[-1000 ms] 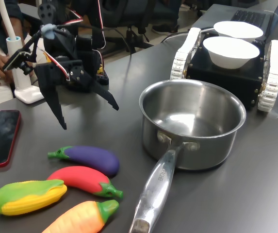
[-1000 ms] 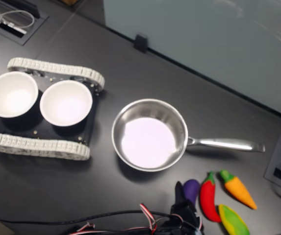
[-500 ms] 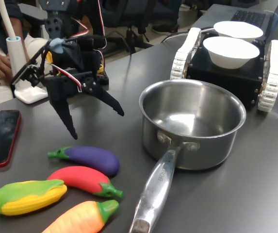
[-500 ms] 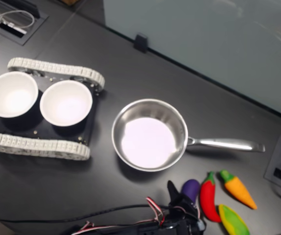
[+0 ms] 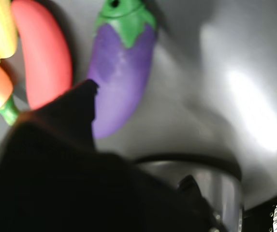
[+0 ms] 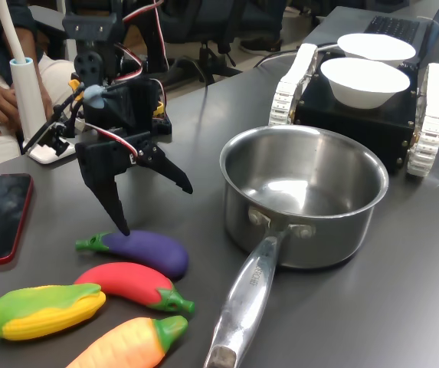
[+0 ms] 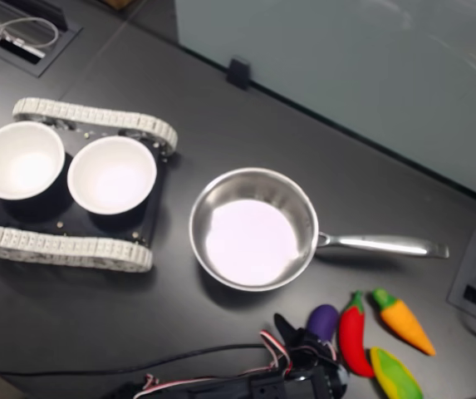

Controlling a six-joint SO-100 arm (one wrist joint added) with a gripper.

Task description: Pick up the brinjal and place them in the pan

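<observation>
Purple brinjal (image 6: 141, 251) lies on the bench (image 6: 342, 307); I hold the claw (image 6: 152, 205), spread wide and empty, above and beside it, still approaching.

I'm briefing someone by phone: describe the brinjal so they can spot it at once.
Start at the steel saucepan on the dark table. In the first exterior view, four toy vegetables lie left of its long handle; the brinjal is the one nearest the open end effector. It alone is purple, with a green stem cap.
</observation>
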